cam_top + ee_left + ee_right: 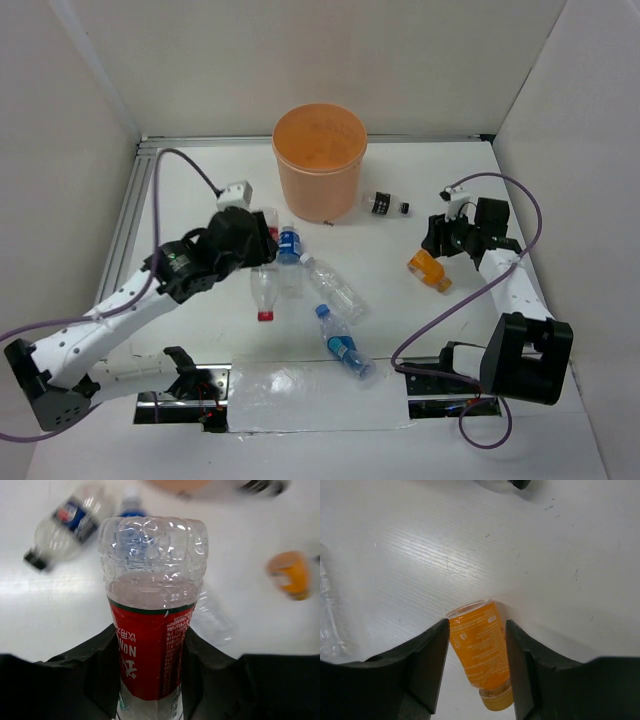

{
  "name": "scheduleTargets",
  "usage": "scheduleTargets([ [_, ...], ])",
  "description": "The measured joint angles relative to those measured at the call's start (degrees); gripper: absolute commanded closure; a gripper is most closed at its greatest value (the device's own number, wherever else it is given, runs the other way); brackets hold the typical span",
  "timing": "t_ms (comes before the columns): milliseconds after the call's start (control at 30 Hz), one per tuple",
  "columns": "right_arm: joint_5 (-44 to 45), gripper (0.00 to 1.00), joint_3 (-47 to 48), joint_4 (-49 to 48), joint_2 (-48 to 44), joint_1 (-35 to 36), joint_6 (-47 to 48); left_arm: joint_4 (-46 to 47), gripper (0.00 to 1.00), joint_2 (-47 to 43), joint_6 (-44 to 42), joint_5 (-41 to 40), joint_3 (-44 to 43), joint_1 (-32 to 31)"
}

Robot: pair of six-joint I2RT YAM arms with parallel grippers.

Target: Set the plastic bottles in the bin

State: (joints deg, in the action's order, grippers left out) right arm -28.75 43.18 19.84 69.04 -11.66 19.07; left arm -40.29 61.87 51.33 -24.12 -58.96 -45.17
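My left gripper (262, 238) is shut on a clear bottle with a red label (152, 605), its base pointing towards the wrist camera. My right gripper (477, 630) is open, its fingers above the stubby orange bottle (482, 652), which lies on the table (430, 268). The pale-orange bin (320, 160) stands at the back centre. On the table lie a blue-labelled bottle (290, 245), a red-capped clear bottle (264, 295), a clear bottle (335, 290), a blue-capped bottle (342, 347) and a black-labelled bottle (385, 204).
White walls close in the table on the left, back and right. A metal rail (130, 215) runs along the left edge. A clear plastic sheet (310, 395) lies at the front between the arm bases. Purple cables loop from both arms.
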Motion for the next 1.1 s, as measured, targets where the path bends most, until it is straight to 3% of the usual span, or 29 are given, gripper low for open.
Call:
scheduleTargets([
  [33, -0.94, 0.22, 0.15, 0.15, 0.11, 0.0, 1.07, 1.05, 1.0, -0.79, -2.45, 0.57, -4.11, -0.17],
  [167, -3.93, 0.04, 1.79, 1.14, 1.9, 0.0, 5.01, 7.52, 1.0, 2.75, -11.52, 0.68, -19.19, -0.11],
  [400, -6.67, 0.0, 3.96, 4.74, 6.05, 0.0, 9.38, 31.41, 1.0, 24.96, -29.05, -1.66, -41.0, 2.56],
  [533, -7.13, 0.0, 3.96, 6.29, 4.98, 0.0, 10.71, 38.75, 0.98, 40.3, -31.67, -5.42, -53.48, 6.25],
  [567, -7.13, 0.0, 3.85, 6.47, 4.46, 0.0, 11.06, 39.15, 0.9, 46.51, -31.5, -6.82, -59.84, 8.22],
  [633, -7.26, 0.0, 3.37, 6.69, 3.02, 0.0, 11.85, 39.54, 0.86, 49.51, -31.43, -7.67, -62.29, 9.38],
  [700, -7.04, 0.0, 2.4, 6.82, 1.55, 0.0, 12.57, 40.37, 0.75, 53.16, -31.54, -8.98, -64.83, 11.1],
  [733, -6.84, 0.0, 1.86, 6.93, 0.92, 0.0, 12.94, 40.61, 0.59, 54.49, -31.67, -9.46, -65.61, 11.78],
  [833, -6.05, 0.0, 1.2, 7.21, 0.31, 0.0, 13.81, 40.39, 0.26, 57.75, -32.09, -10.62, -67.28, 13.07],
  [867, -5.73, 0.0, 1.18, 7.21, 0.42, 0.0, 14.21, 39.98, 0.06, 58.16, -32.06, -10.56, -67.12, 13.25],
  [900, -5.44, 0.0, 1.18, 7.21, 0.61, 0.0, 14.58, 39.91, 0.0, 58.29, -32.2, -10.12, -66.29, 13.29],
  [1100, -3.08, 0.0, 1.18, 7.56, 6.12, 0.28, 18.51, 39.36, 0.0, 58.1, -31.76, -4.0, -62.75, 13.27],
])
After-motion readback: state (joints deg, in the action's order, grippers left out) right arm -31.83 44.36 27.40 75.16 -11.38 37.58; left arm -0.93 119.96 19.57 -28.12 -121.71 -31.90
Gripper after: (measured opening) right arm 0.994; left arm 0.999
